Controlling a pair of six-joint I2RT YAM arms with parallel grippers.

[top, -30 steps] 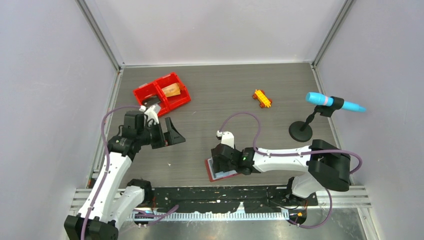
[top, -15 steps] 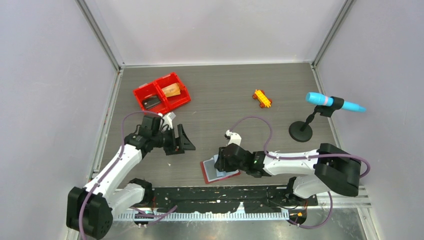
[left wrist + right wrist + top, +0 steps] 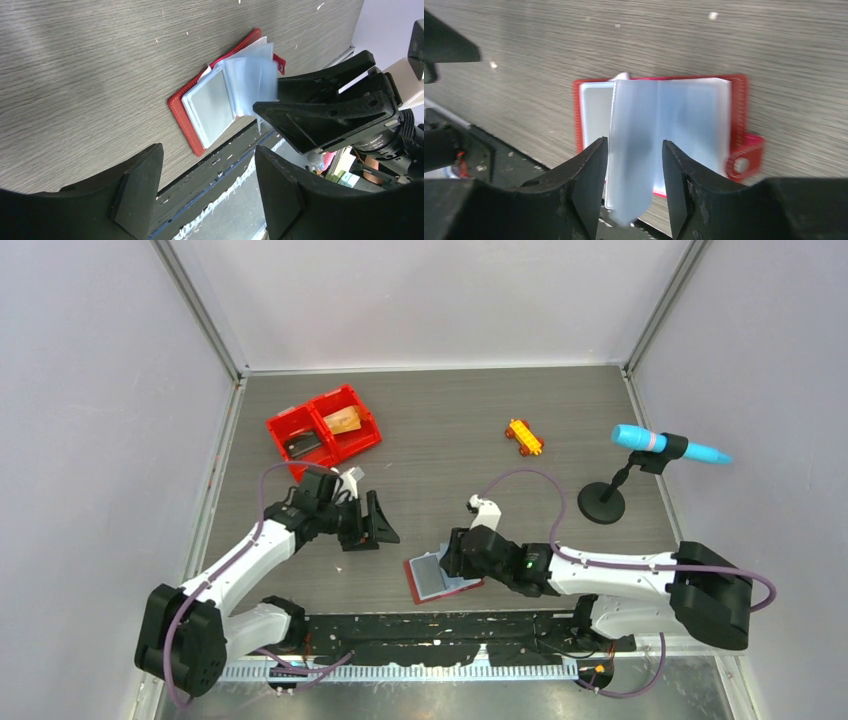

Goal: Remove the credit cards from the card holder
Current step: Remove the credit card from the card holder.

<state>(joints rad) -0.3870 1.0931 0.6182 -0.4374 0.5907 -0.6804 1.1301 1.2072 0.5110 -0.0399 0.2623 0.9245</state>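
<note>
Right tool now lifting a pale blue sleeve page between part-open fingers over the small dark red leather-like card holder, almost unmoved near the near table edge; left tool, open and empty, moved closer; no cards showing.

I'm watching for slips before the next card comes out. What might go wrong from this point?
The right gripper has a loose, blurred plastic sleeve of the open card holder between its fingers; the sleeve may slip out or bend instead of giving up a card.

The card holder lies close to the table's near edge with nothing seen pinning it, so a pull might drag it off.

The open left gripper hovers nearby; the arms might bump.
</note>
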